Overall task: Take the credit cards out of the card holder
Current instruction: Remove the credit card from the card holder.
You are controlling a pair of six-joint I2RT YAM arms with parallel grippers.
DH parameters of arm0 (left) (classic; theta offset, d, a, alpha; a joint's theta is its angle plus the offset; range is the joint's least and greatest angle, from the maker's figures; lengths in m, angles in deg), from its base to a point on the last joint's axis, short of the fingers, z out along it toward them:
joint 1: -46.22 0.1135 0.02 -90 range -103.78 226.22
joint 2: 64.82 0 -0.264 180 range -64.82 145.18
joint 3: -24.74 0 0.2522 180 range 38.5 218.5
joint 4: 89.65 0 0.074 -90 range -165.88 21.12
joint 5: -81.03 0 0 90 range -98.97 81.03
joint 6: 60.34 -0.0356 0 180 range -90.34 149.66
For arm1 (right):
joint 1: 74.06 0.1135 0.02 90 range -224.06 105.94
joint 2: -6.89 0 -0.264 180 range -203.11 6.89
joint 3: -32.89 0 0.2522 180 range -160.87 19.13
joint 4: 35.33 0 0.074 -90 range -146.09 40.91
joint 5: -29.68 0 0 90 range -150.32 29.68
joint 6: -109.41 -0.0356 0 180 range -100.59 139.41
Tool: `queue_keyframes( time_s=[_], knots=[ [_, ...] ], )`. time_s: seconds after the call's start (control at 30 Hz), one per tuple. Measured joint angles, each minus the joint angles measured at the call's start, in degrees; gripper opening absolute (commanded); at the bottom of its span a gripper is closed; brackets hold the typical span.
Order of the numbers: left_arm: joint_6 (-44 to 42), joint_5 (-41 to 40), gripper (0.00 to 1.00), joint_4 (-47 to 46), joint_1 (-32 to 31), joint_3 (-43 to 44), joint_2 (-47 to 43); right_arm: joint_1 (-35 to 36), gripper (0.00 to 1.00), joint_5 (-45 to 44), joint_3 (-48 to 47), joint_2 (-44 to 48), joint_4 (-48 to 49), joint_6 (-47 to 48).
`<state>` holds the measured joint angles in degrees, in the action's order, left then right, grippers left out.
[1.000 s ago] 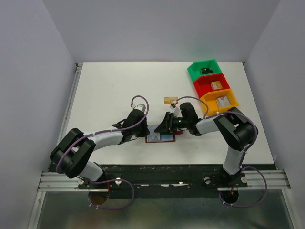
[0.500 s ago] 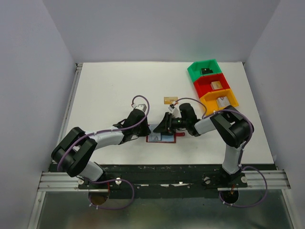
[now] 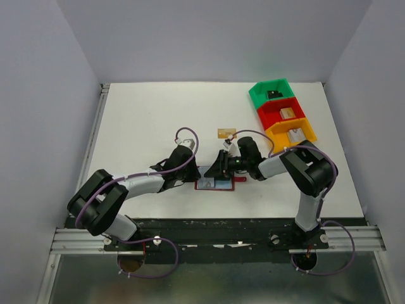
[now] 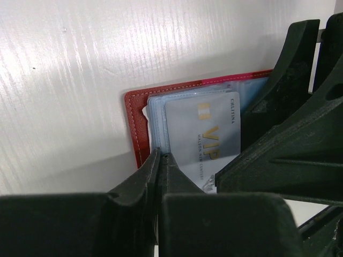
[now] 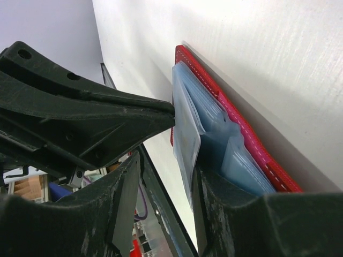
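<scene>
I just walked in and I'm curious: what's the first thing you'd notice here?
The black left arm and right arm meet at a small red card holder lying open near the front edge of the table. The left tool pinches its blue sleeves, where a silver VIP card shows. At the far right stands a bright row: green bin, red bin, orange bin.
</scene>
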<state>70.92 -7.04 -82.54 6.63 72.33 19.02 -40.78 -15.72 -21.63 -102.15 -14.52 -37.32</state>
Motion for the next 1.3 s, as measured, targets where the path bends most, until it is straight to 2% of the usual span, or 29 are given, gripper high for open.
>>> queue_keyframes(
  time_s=[0.07,0.13,0.17,0.27,0.37,0.8,1.3],
  knots=[
    [0.3,0.0,0.26,0.2,0.0,0.0,-0.1,0.0,0.49,0.0,0.0,0.3,-0.6,0.5],
    [0.3,0.0,0.26,0.5,-0.1,0.0,-0.2,0.0,0.49,0.0,0.0,0.9,-1.6,1.2],
    [0.3,0.0,0.24,0.5,-0.2,0.0,-0.2,0.0,0.49,0.0,0.0,1.2,-1.9,1.6],
    [0.4,0.0,0.08,0.8,-0.3,0.0,-0.2,0.0,0.49,-0.2,0.0,2.2,-3.8,2.9],
    [0.4,0.0,0.00,1.0,-0.3,0.0,-0.2,0.0,0.49,-0.5,0.0,3.1,-5.7,4.2],
    [0.5,0.0,0.00,2.2,-0.3,0.4,-0.1,0.0,0.49,-1.7,0.0,5.9,-10.4,7.4],
    [2.0,-1.1,0.00,3.3,-0.3,1.3,0.6,-1.2,0.49,-1.9,1.6,7.9,-10.8,8.4]
  ],
)
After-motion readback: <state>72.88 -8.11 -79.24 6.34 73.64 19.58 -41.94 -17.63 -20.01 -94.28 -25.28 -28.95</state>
